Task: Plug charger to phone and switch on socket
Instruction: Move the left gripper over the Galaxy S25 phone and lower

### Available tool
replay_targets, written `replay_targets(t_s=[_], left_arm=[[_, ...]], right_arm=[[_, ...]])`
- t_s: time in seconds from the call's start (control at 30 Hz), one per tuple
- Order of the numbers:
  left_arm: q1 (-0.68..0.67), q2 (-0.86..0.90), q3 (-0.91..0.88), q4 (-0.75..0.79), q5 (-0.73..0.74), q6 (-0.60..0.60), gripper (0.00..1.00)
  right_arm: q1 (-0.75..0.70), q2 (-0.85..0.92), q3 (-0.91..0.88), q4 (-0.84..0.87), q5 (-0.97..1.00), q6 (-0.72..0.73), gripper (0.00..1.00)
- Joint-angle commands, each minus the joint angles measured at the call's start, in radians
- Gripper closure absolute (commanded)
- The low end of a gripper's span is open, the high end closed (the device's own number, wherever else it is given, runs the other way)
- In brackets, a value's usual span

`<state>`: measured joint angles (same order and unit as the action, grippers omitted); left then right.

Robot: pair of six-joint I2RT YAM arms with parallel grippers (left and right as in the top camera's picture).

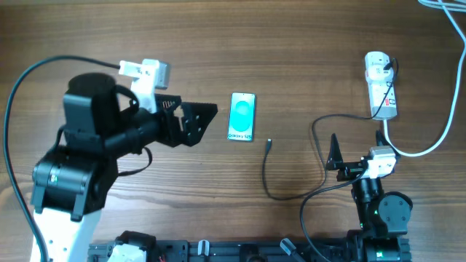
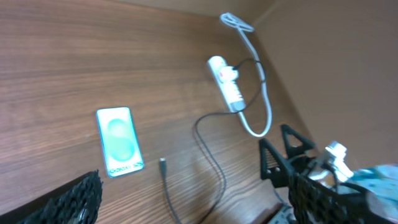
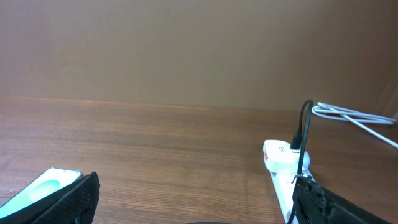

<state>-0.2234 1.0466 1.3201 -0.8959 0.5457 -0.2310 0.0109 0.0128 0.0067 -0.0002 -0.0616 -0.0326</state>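
The phone [image 1: 242, 116] lies flat at mid-table, its cyan screen up; it also shows in the left wrist view [image 2: 119, 142] and at the lower left edge of the right wrist view [image 3: 37, 190]. The charger's connector tip [image 1: 269, 143] [image 2: 163, 165] rests on the wood just right of the phone, not touching it. Its thin black cable [image 1: 291, 195] loops down and across to the white socket [image 1: 380, 91] [image 2: 227, 84] [image 3: 283, 165] at the far right. My left gripper [image 1: 206, 122] [image 2: 196, 205] hangs open just left of the phone. My right gripper [image 1: 357, 149] [image 3: 199, 205] is open below the socket, holding nothing.
A thick white cord [image 1: 437, 138] curves from the socket off the top right corner. The arms' bases and a black rail [image 1: 218, 251] line the front edge. The left arm's black cable [image 1: 22, 87] arcs along the left side.
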Motion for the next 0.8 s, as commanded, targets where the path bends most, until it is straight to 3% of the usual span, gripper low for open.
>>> replay_targets(t_s=[0.0,0.23,0.4,0.77], left_arm=[[-0.088,0.115,0.167,-0.119,-0.241,-0.009,0.0],[-0.208,0.449,0.537,-0.427,-0.397,-0.037,0.0],[-0.253,0.682,0.688,-0.621,-0.53,-0.073,0.0],[-0.285,0.987,0.687,-0.5,-0.469,-0.113,0.0]], right_arm=[[0.003,-0.005,-0.002,0.001,0.01,-0.018,0.0],[0.003,-0.005,-0.002,0.001,0.009,-0.017,0.0],[0.003,-0.005,-0.002,0.001,0.009,-0.018,0.0],[0.003,-0.005,-0.002,0.001,0.009,-0.018,0.0]])
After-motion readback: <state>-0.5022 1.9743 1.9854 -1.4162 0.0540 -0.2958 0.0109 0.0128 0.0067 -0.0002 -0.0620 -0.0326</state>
